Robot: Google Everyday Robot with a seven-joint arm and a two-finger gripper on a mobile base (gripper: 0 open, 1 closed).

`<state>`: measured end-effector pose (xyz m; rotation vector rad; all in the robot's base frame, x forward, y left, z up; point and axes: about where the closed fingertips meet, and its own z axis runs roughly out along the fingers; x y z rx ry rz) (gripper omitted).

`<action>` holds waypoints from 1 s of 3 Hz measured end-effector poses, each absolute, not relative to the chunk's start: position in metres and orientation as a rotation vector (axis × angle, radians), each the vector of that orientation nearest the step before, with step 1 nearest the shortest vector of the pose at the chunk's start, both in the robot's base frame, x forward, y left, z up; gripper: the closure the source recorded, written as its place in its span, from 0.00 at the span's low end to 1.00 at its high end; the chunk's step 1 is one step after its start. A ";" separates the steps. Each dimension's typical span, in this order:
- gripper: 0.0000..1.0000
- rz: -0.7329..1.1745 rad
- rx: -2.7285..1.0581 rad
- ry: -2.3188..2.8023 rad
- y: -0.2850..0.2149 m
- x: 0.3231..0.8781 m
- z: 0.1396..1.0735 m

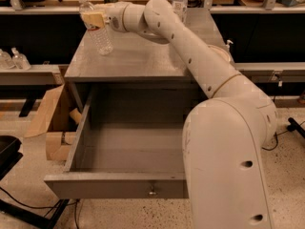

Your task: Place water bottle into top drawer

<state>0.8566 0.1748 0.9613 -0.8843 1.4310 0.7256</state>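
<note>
The pincer (93,21) is at the far left corner of the bench (143,61), clamped on the upper part of the water bottle (101,36). The bottle hangs tilted from it, cap leaning left; I cannot tell whether its base touches the bench. The top drawer (109,185) stands pulled open and bare inside, below the pincer and nearer the camera, with its knob (152,192) facing front.

gripper (93,20): jaws clamped on water bottle (102,39), tilted, far-left of table (157,58) | top drawer (114,186): pulled out
</note>
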 end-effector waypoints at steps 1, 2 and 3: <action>1.00 0.726 -0.884 1.431 0.175 0.857 0.961; 1.00 0.721 -0.902 1.431 0.166 0.853 0.975; 1.00 0.681 -0.894 1.396 0.133 0.828 1.016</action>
